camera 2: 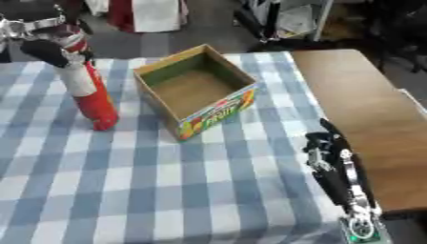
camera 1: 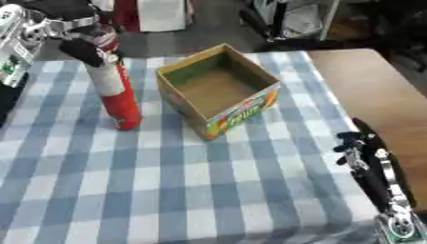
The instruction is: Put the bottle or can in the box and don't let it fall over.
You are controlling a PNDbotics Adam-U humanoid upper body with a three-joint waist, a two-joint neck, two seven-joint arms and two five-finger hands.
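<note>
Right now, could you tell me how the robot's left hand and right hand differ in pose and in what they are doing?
The left hand is up at the far left, fingers curled round the top of the red bottle, which tilts on the checked cloth beside the open box. The right hand lies low at the near right, fingers relaxed, holding nothing. The left one works; the right one idles. Both are black with silver joints.

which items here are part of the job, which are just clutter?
Job:
- red bottle, tilted, base on the checked cloth, top held by the left hand
- open cardboard box, empty, beside the bottle

Not in use:
- right hand, idle at lower right, fingers partly curled
- checked tablecloth
- bare wooden tabletop
- furniture and clutter beyond the table
</note>
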